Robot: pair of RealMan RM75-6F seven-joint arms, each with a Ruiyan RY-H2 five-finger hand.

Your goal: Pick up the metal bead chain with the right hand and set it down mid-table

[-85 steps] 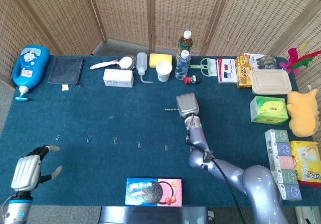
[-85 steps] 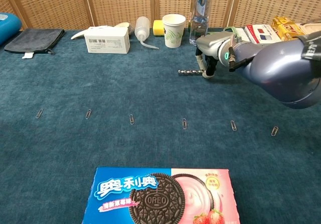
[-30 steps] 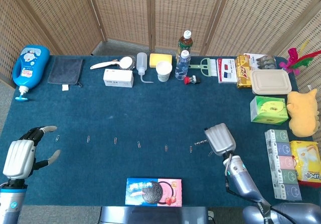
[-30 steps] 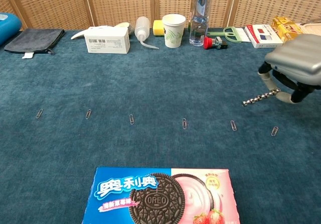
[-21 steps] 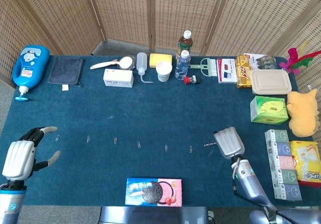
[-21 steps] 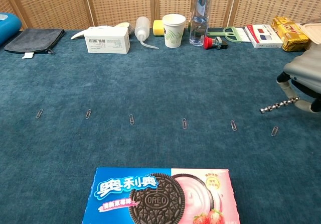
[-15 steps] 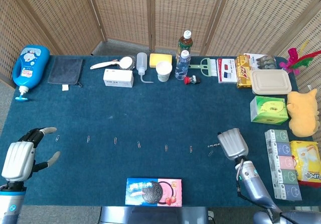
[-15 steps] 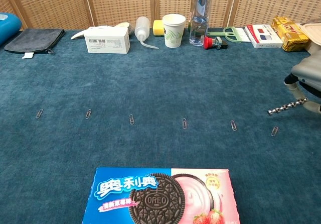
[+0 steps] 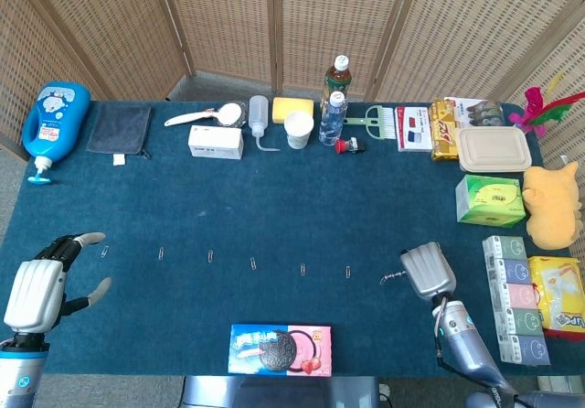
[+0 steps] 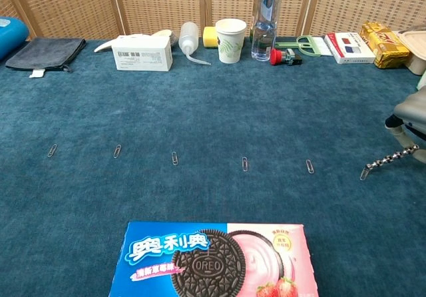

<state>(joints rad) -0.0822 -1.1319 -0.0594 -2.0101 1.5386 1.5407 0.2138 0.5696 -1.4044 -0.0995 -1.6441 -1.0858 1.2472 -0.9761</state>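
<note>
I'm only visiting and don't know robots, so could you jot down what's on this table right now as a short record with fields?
Surface: dark blue carpeted table
Right hand: near the table's right side, pinching a short metal bead chain
Chain: free end sticks out leftward, by the rightmost paper clip
Left hand: front left corner, fingers apart, holding nothing
Front edge: blue and pink Oreo cookie box
Middle: row of small metal paper clips

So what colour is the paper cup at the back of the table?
The paper cup is white with green markings, clearest in the chest view.
</note>
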